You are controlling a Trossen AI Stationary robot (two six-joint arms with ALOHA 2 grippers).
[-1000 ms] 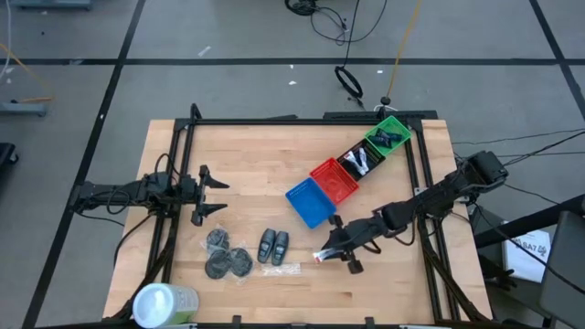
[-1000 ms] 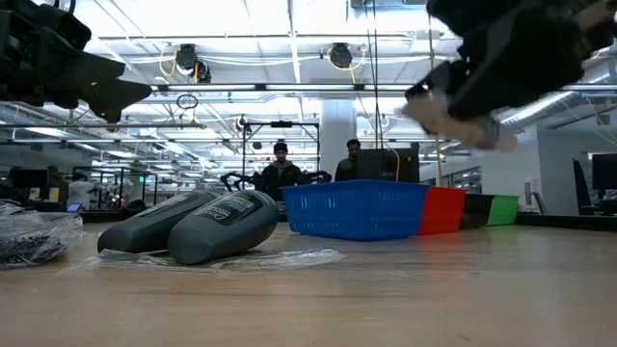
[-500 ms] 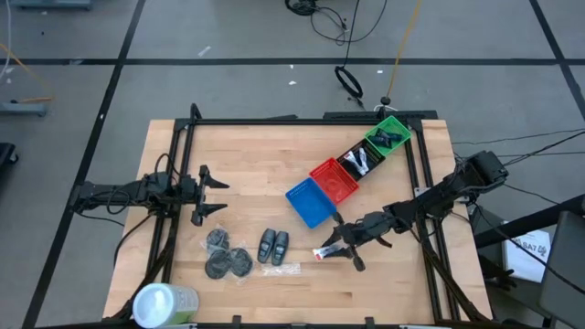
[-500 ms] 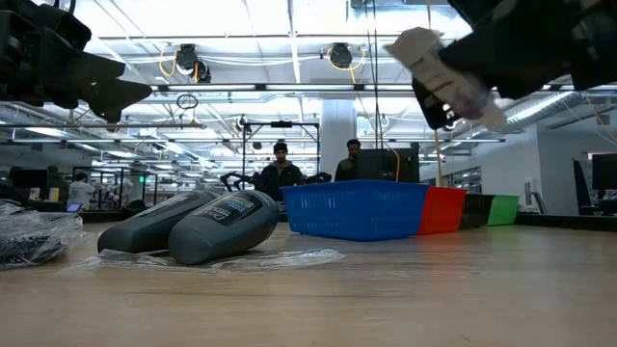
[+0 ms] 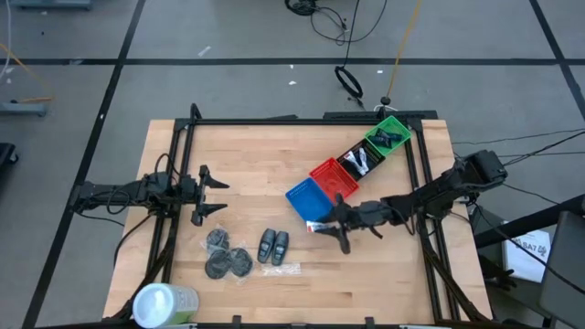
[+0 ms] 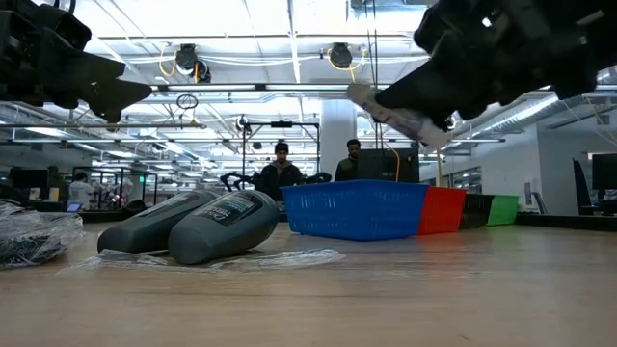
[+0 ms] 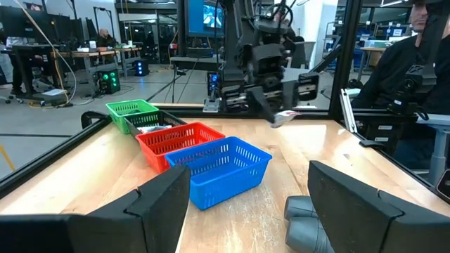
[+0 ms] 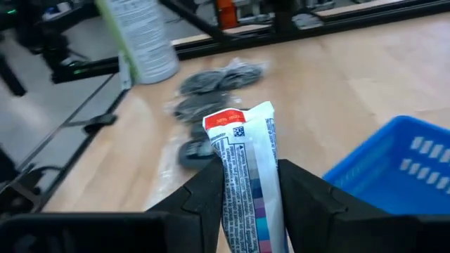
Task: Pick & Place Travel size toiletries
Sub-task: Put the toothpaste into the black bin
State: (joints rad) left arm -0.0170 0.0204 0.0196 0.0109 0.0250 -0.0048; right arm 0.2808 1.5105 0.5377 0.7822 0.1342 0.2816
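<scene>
My right gripper (image 5: 334,224) is shut on a white tube with a red end (image 5: 318,226), in the air beside the near edge of the blue basket (image 5: 309,201); the tube also shows in the low view (image 6: 400,114). My left gripper (image 5: 216,195) is open and empty at the table's left. Two dark bottles (image 5: 272,245) lie side by side on a clear wrapper (image 5: 280,270). Dark round discs (image 5: 227,256) lie to their left. My right gripper pinches the tube's body (image 8: 247,186) between its two fingers (image 8: 205,193), coming from the table's right and about level. The tube lies along the fingers, and its red end (image 8: 225,119) sticks out past the fingertips. It is lifted clear of the table.
A row of baskets runs toward the far right: blue, red (image 5: 335,179), a dark one holding white tubes (image 5: 360,161), and green (image 5: 387,137). A large white-topped green container (image 5: 164,303) stands at the near left corner. People stand in the room beyond the table (image 6: 281,169).
My right gripper has carried the tube toward the table's far edge and a little left, up to the blue basket. In the low view the tube has shifted a little left, and its free end still points left, slanting up.
</scene>
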